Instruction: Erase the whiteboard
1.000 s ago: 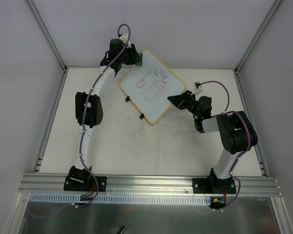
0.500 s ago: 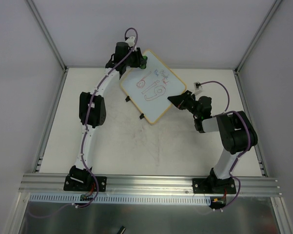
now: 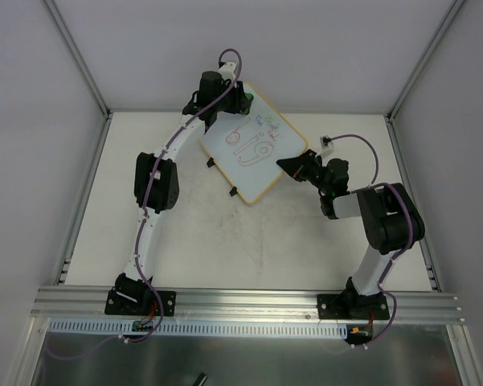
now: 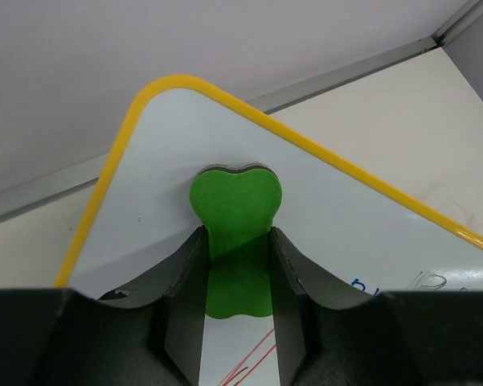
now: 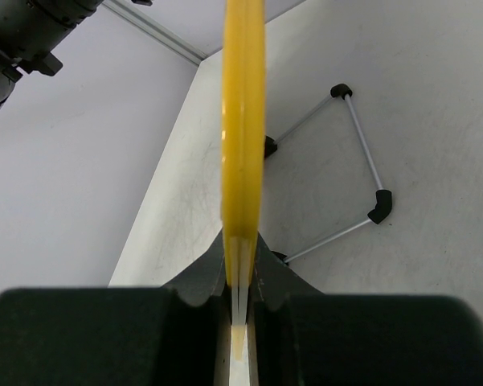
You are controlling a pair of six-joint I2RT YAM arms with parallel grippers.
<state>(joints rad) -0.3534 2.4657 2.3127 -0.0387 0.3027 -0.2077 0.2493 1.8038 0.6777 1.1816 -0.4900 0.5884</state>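
Observation:
The whiteboard stands tilted at the back of the table, with a yellow frame and red and blue scribbles on its face. My left gripper is at the board's far top corner, shut on a green eraser that lies flat against the white surface. Red lines show just below the eraser. My right gripper is shut on the board's right edge, which appears edge-on as a yellow strip between the right gripper's jaws.
Two small black clips sit on the board's lower left edge. A wire stand with black feet rests on the table behind the board. Grey walls and aluminium posts enclose the table; a metal rail runs along the near edge.
My left gripper has slid the green eraser to the right along the board's upper edge to the far corner. The right gripper and the board have stayed in place.

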